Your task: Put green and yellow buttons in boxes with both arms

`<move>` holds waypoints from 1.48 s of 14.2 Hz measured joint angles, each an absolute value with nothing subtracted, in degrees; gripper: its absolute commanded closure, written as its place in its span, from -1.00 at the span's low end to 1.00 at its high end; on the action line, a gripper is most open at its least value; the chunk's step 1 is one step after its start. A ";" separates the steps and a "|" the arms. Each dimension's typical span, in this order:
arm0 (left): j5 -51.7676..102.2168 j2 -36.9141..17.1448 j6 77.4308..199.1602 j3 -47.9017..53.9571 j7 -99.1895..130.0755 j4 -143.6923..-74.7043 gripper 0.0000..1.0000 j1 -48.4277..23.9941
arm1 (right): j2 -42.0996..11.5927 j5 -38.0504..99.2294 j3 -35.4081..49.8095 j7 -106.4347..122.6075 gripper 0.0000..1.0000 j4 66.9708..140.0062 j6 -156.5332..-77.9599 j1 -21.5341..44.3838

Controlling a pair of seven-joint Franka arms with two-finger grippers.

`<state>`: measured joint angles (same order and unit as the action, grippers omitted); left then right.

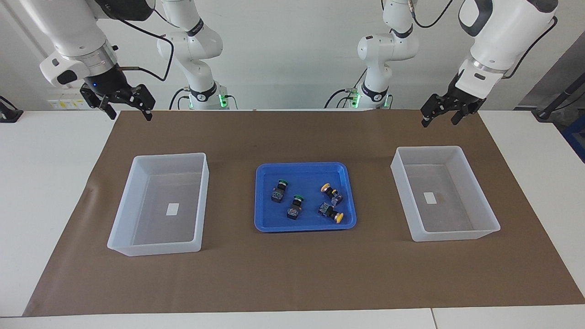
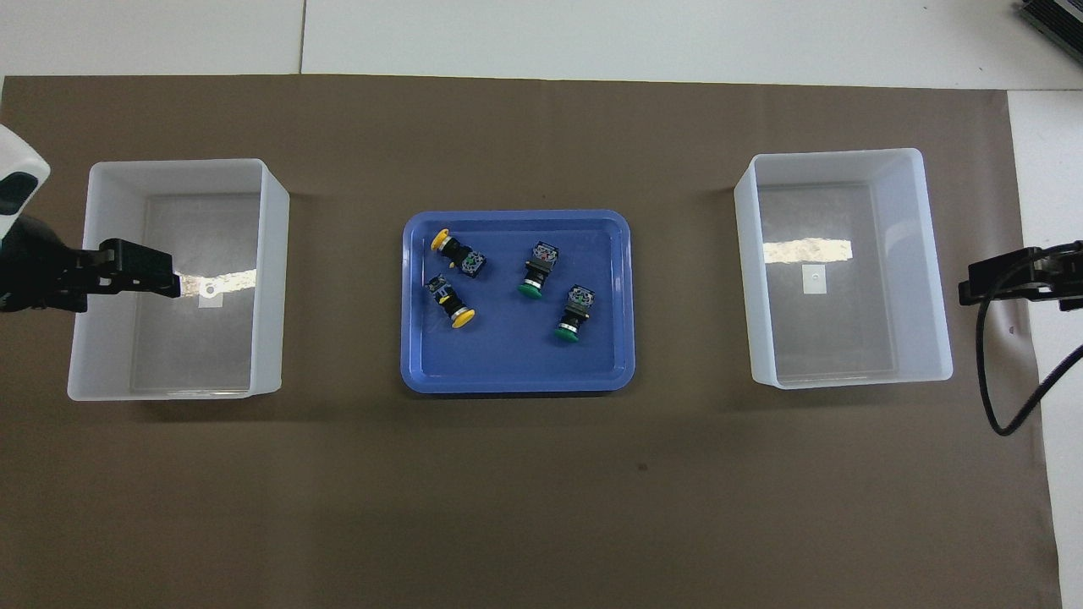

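Four dark-bodied push-buttons, two green-capped (image 1: 279, 190), two yellow-capped (image 1: 331, 193), lying tipped in shallow blue plastic tray (image 1: 265, 225). Two translucent whitish bins (image 1: 123, 243) flanking on brown paper mat (image 1: 292, 274). Left gripper (image 1: 440, 116), right gripper (image 1: 129, 110) raised, fingers spread wide.

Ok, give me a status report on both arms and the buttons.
Left gripper open, empty, up over the box at its end. Right gripper open, waiting. All four buttons in blue tray. Nothing in the way.

Sitting clustered but apart in the shallow blue tray (image 1: 305, 226), four buttons (image 1: 295, 206), open from above; flanking it, tall-walled bins (image 1: 157, 248) (image 1: 445, 236), leaving bare bench (image 1: 292, 274) between.
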<state>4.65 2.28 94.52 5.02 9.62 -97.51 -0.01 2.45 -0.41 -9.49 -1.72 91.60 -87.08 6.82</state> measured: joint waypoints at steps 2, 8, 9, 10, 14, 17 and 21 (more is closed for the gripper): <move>5.03 -0.34 100.57 5.30 12.95 -99.81 -1.00 -2.55 | 2.45 -0.41 -9.49 -1.72 -1.00 91.62 -87.08 6.82; 5.28 -6.48 125.94 5.79 27.85 -111.11 -1.00 -12.17 | 2.45 -0.41 -9.49 -1.72 -1.00 91.67 -87.08 6.82; 5.28 -6.87 127.50 5.78 28.32 -111.99 -1.00 -12.85 | 2.45 -0.41 -9.49 -1.72 -1.00 91.67 -87.08 6.82; 5.28 -7.13 128.97 5.78 28.62 -112.97 -1.00 -13.61 | 2.45 -0.41 -9.49 -1.72 -1.00 91.68 -87.08 6.83; 5.31 -10.03 135.54 5.78 32.07 -116.19 -1.00 -17.41 | 2.45 -0.41 -9.49 -1.72 -1.00 91.69 -87.08 6.85; 5.32 -12.41 139.40 5.79 37.12 -116.58 -1.00 -20.09 | 2.45 -0.41 -9.49 -1.72 -1.00 91.70 -87.08 6.86; 5.32 -16.25 144.23 5.75 43.61 -116.65 -1.00 -23.44 | 2.45 -0.41 -9.49 -1.72 -1.00 91.70 -87.08 6.86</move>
<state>5.32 -16.25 144.23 5.75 43.61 -116.65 -23.44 2.45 -0.41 -9.49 -1.72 91.70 -87.08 6.86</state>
